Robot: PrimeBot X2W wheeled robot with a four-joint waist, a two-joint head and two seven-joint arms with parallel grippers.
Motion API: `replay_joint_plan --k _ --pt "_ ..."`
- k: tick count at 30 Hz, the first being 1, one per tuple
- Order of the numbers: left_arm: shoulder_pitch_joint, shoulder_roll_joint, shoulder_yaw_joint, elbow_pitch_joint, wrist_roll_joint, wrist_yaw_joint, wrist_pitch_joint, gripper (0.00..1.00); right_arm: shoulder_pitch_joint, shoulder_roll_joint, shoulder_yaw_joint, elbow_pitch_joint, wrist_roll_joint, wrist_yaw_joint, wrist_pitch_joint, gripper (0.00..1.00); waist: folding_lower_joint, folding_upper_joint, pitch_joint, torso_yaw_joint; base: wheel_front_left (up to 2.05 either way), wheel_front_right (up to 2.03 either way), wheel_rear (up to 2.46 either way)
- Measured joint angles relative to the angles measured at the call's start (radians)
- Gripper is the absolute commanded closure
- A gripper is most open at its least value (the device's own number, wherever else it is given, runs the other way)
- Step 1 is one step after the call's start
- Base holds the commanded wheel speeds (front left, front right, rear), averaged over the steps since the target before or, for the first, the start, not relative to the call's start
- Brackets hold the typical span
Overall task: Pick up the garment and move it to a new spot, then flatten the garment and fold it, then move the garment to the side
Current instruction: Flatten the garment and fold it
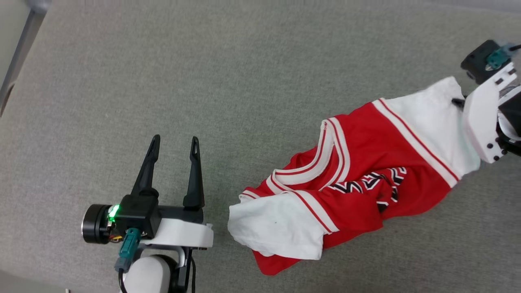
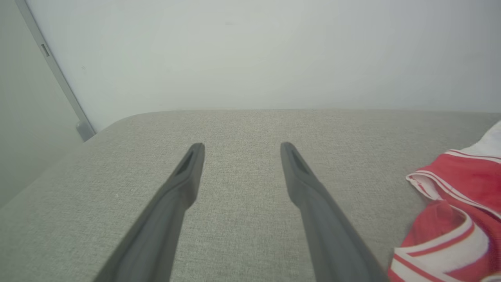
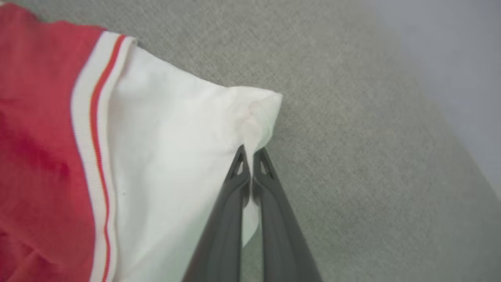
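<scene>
The garment (image 1: 366, 171), a red jersey with white sleeves, striped trim and black lettering, lies crumpled on the grey cushion, stretched from lower centre toward the upper right. My right gripper (image 3: 250, 150) is shut on the edge of one white sleeve (image 3: 176, 145); in the head view its dark fingers (image 1: 458, 101) reach into that sleeve at the far right. To the garment's left, my left gripper (image 1: 175, 142) hovers open with nothing between its fingers. The left wrist view has the garment (image 2: 458, 211) at its right edge, clear of the left gripper (image 2: 240, 147).
The grey fabric surface (image 1: 244, 81) spreads wide around the garment. Its far edge meets a pale wall (image 2: 254, 51), and a grey metal strip (image 1: 18, 57) runs along the upper left corner.
</scene>
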Motion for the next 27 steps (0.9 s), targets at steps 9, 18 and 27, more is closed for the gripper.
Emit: replay_joint_plan --k 9,18,27 --pt "0.073 0.0 0.043 0.018 0.02 -0.023 0.0 0.0 0.142 -0.095 -0.115 -0.092 0.058 0.0 -0.219 1.0 0.0 0.0 -0.112 -0.062 0.0 0.0 0.0" --pt "0.123 0.001 0.07 0.029 0.03 -0.037 0.0 0.0 0.529 -0.156 -0.431 -0.13 0.112 0.0 -0.283 1.0 -0.0001 0.0 -0.205 -0.136 0.0 0.0 0.0" --pt "0.138 0.001 0.079 0.028 0.034 -0.049 0.0 0.0 0.921 -0.067 -0.734 -0.035 0.111 0.0 -0.282 1.0 -0.0001 0.0 -0.232 -0.177 0.0 0.0 0.0"
